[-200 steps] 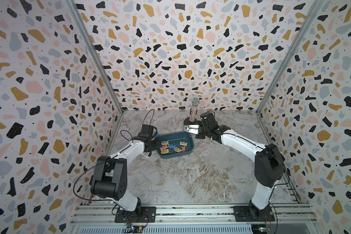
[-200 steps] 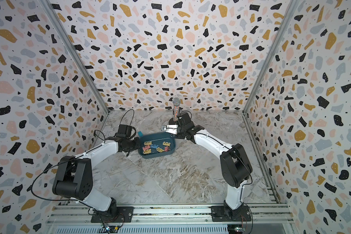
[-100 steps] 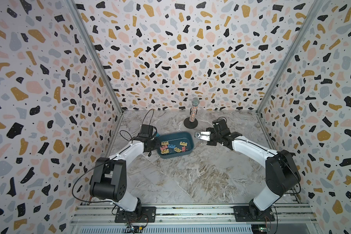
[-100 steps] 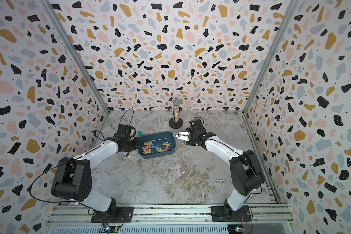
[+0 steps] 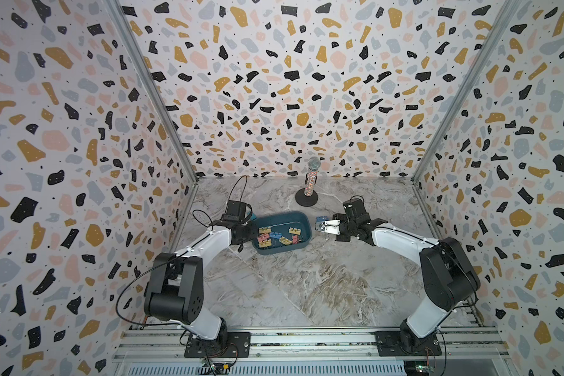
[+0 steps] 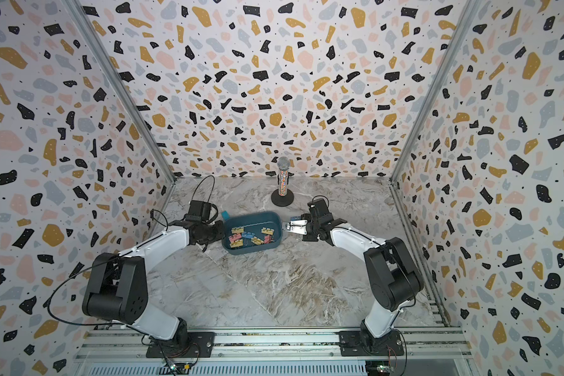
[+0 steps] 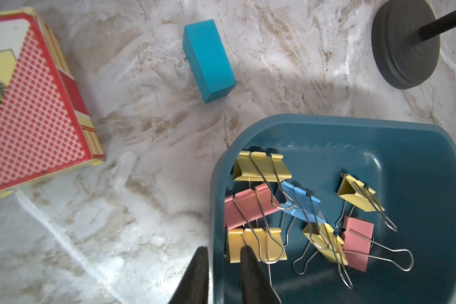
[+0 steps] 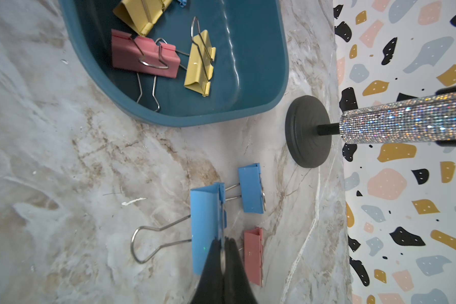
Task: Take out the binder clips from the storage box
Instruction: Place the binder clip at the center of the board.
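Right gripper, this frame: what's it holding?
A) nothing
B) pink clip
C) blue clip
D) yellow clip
C: in the right wrist view the right gripper is shut on a blue binder clip, outside the storage box.

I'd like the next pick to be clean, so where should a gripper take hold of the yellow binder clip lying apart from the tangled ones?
Probably the yellow binder clip by its folded metal body, from straight above: it lies on its side on the storage box floor with bare floor beside it, while its wire handles look thin and low.
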Tool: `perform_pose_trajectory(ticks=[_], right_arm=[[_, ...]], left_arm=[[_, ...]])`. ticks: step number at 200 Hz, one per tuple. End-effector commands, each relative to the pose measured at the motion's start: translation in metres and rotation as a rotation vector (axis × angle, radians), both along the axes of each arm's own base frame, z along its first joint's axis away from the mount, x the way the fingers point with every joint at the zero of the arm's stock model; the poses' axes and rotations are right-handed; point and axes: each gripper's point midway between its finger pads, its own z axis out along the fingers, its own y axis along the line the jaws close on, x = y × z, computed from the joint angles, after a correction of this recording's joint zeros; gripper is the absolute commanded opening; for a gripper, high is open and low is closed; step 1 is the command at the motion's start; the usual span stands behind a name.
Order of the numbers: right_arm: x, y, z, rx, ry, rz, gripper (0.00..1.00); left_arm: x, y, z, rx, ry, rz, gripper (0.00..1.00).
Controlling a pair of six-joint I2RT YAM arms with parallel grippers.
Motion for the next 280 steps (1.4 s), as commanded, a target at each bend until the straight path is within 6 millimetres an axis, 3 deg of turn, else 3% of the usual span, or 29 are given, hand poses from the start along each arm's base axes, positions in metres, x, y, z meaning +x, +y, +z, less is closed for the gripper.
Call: perform_pose_trajectory(ticks=[1, 109, 280], right_arm=[[0.003, 0.007, 0.000, 0.026, -0.024, 0.020, 0.00], [0.004, 0.011, -0.031, -0.010, -0.022, 0.013, 0.00], [0.009, 0.009, -0.044, -0.068, -0.041, -0.024, 0.00]], left_arm=[[-0.003, 0.003, 0.007, 0.001, -0.018, 0.014, 0.25], [-0.003, 0.005, 0.006, 0.006, -0.016, 0.018, 0.25], [-0.005, 0.006, 0.004, 0.007, -0.012, 0.020, 0.25]])
